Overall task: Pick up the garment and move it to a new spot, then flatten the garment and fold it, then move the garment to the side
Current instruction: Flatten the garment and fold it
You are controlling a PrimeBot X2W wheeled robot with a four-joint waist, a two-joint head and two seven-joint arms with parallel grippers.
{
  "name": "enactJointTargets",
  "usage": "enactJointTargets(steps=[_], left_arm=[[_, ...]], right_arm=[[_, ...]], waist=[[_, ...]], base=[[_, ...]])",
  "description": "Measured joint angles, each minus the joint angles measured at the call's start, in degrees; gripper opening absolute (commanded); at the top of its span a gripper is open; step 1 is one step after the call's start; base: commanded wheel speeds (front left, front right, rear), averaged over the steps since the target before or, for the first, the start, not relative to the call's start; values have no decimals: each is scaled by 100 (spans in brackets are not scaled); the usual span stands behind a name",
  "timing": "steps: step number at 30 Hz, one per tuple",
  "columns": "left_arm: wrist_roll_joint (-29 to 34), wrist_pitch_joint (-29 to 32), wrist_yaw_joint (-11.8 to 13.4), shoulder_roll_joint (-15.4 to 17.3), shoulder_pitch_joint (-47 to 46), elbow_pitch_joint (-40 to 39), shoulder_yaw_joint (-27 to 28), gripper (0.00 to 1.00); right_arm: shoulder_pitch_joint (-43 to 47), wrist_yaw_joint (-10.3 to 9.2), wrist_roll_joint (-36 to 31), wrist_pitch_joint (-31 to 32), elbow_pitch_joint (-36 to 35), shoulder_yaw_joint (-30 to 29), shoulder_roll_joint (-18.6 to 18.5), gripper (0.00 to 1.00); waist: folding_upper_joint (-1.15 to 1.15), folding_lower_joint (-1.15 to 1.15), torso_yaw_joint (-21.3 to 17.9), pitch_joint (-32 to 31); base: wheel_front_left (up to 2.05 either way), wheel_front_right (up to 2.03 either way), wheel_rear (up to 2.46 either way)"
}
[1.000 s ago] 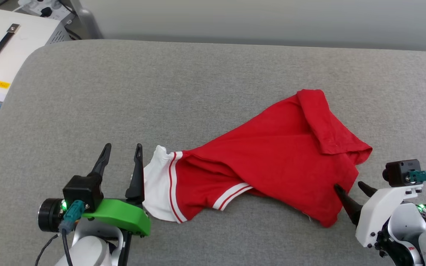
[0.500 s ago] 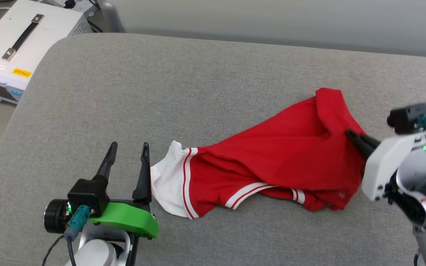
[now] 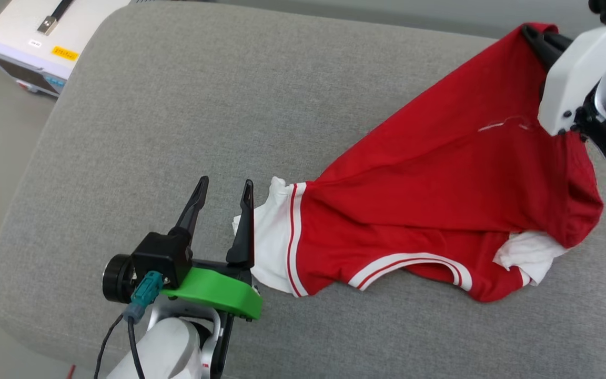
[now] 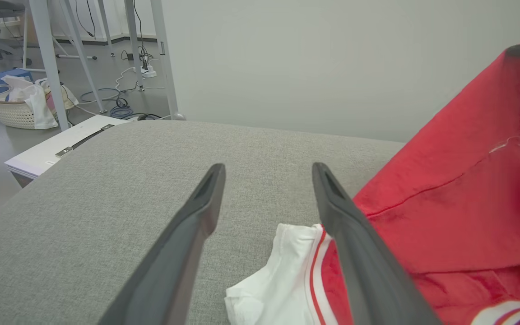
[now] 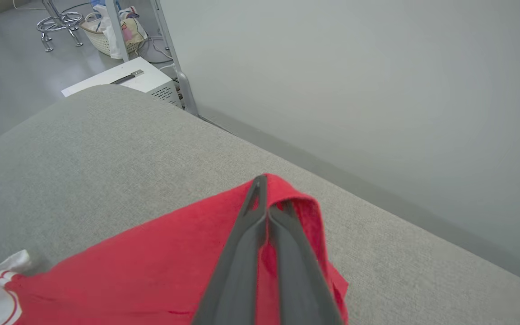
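Pinches a red edge of the shirt [image 3: 440, 184] tight in the right hand [image 3: 532, 34], raised, to peel it off the cushion [image 3: 177, 105] for moving. Holds the left hand [image 3: 226, 183] splayed, empty, well above the cushion beside the trailing white sleeve [image 3: 271, 237] — likely ready to catch it.

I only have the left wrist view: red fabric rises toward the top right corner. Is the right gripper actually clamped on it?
Observer: Yes. In the right wrist view, the right gripper has its two dark fingers shut on a folded edge of the red jersey-style T-shirt with white sleeves.
Operator: What is further right, beyond my frame?
Observer: In the head view, the second white sleeve sits bunched under the raised red body, low against the gray fabric cushion.
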Motion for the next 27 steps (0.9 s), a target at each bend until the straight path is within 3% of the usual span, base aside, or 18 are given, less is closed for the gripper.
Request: enactJointTargets(steps=[10,13,14,15,19,20,27], left_arm=[[176,0,-344,-328,-82,261,208,100],[285,0,-422,-380,-85,326,292,100],[318,0,-454,-391,-86,352,323,100],[349,0,-478,-394,-86,380,344,100],[420,0,-571,-410,-82,448,430,100],[439,0,-597,-392,-55,525,504,100],[445,0,-584,-220,216,541,595,100]], right_arm=[[-539,0,209,-995,1933,755,12,0],[-516,0,345,-1285,2306,936,58,58],[-500,0,399,-1378,2415,991,75,96],[-487,0,459,-1471,2514,1040,86,100],[-378,0,700,-1993,2739,1247,88,100],[-222,0,813,-2516,2727,1291,54,100],[527,0,773,-3360,2348,1062,-127,100]], waist=[[0,0,327,440],[0,0,321,474],[0,0,303,471],[0,0,280,462],[0,1,137,355],[0,1,23,195],[0,0,-256,-122]], base=[[0,0,0],[0,0,0],[0,0,0],[0,0,0],[0,0,0],[0,0,0],[0,0,0]])
